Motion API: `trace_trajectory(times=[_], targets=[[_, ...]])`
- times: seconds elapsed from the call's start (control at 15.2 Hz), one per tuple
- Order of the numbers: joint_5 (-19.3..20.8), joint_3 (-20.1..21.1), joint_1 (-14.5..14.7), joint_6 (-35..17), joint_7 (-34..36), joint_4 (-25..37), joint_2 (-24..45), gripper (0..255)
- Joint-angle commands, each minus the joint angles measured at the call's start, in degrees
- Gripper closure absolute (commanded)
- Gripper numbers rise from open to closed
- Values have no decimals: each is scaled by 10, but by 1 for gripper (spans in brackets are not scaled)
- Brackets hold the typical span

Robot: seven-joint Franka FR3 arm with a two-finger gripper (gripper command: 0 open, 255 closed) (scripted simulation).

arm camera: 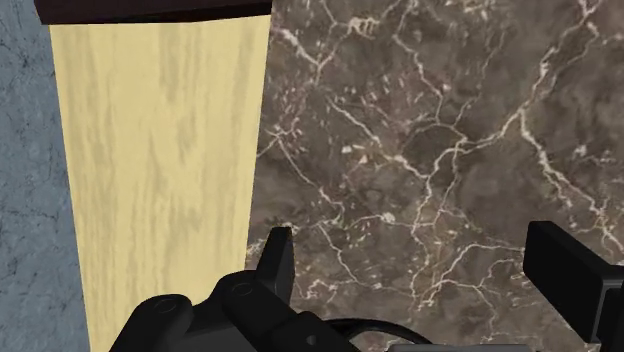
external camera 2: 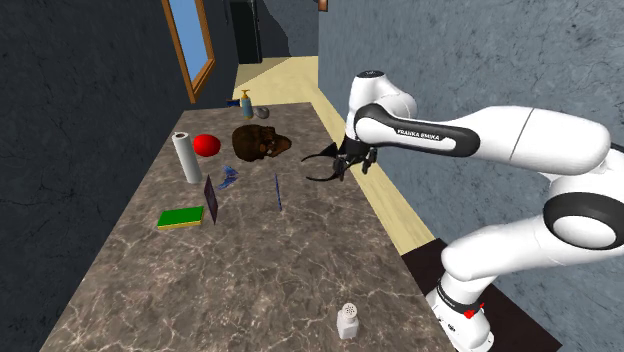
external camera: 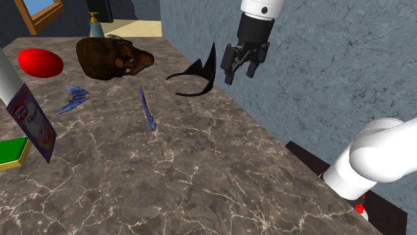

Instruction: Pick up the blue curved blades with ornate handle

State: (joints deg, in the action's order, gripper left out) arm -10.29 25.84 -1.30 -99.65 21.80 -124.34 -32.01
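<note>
I read the all-black two-finger gripper (external camera: 240, 75) at upper centre-right, fingers spread wide and holding nothing, over the veined brown marble counter's (external camera: 200, 173) edge, with the blue curved blades (external camera: 72, 98) lying well apart, middle left.

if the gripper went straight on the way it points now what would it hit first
Probably the bare marble countertop near its edge: the gripper points down at it, fingers open. The black curved object lies just beside that line and might get grazed; depth is unclear.
</note>
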Motion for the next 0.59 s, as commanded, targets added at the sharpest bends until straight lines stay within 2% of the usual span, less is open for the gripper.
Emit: trace_trajectory(times=[0.0,0.26,0.53], targets=[[0,31,-6,-18,40,19,33,0],[20,93,-21,-45,122,70,109,0],[67,157,-35,-63,216,136,202,0]])
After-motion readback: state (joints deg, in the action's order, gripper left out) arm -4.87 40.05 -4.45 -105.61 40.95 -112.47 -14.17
